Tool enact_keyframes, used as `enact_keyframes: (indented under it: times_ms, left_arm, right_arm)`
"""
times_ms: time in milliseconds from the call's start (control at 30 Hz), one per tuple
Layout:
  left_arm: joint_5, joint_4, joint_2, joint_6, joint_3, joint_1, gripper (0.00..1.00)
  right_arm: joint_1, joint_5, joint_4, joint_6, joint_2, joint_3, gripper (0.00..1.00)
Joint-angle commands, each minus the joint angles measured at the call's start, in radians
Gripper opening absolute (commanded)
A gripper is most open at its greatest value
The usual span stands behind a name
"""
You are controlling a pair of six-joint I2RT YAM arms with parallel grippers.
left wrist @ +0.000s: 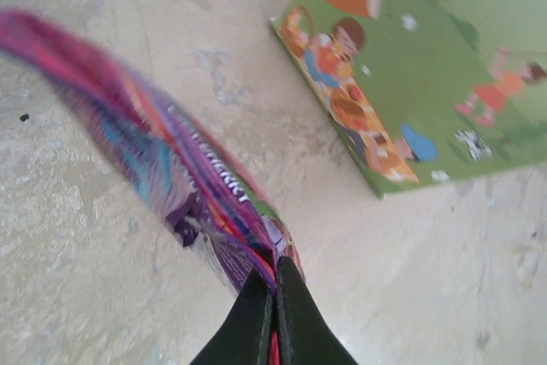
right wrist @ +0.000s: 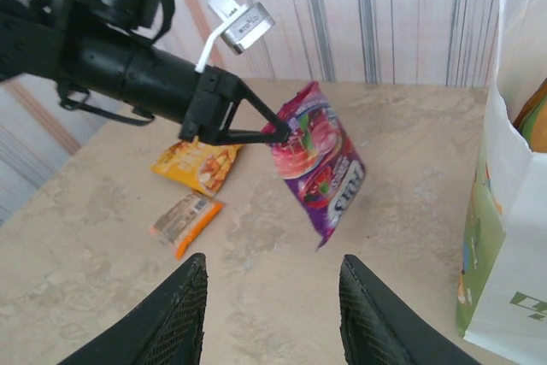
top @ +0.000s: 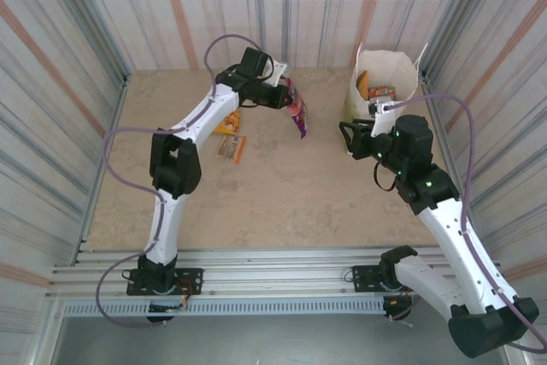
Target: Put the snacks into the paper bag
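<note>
Basically pinching the purple packet [right wrist: 318, 160] by one edge, left gripper [right wrist: 278, 132] clamped shut, to dangle it off the table [top: 282, 203] for the bag [right wrist: 513, 211]; right gripper [right wrist: 272, 262] half-open, empty.

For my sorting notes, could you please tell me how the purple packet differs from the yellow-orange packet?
The purple packet hangs above the table, pinched at its edge by the left gripper; the yellow-orange packet lies flat on it. The purple packet is nearer the paper bag; the yellow-orange packet lies beside the small bar. Both are glossy and outside the bag.
</note>
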Motion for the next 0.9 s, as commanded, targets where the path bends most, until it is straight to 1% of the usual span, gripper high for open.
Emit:
enact_keyframes:
  times_ms: [0,167,300,433,633,733,867]
  left_arm:
    - [-0.056,-0.197,-0.100,0.287,0.051,-0.037,0.00]
    - [-0.127,-0.333,-0.229,0.541,0.002,-0.104,0.00]
    - [-0.181,-0.366,-0.334,0.685,-0.082,-0.157,0.00]
    - [-0.164,-0.342,-0.449,0.738,-0.176,-0.174,0.00]
    - [-0.077,-0.317,-0.599,0.813,-0.276,-0.179,0.00]
    - [-0.032,-0.293,-0.679,0.849,-0.338,-0.183,0.00]
    - [0.016,-0.246,-0.762,0.865,-0.403,-0.183,0.00]
  right_arm:
    - [-0.006,-0.025,-0.047,-0.081,-0.004,-0.003,0.44]
    - [-0.008,-0.096,-0.061,-0.164,0.011,0.001,0.46]
    - [-0.010,-0.166,-0.095,-0.218,0.046,0.025,0.48]
    - [-0.023,-0.240,-0.091,-0.258,0.066,0.030,0.52]
    - [-0.076,-0.457,-0.021,-0.360,0.059,-0.005,0.64]
    - [-0.103,-0.548,-0.001,-0.361,0.071,0.000,0.69]
    - [-0.112,-0.677,0.035,-0.349,0.092,0.005,0.73]
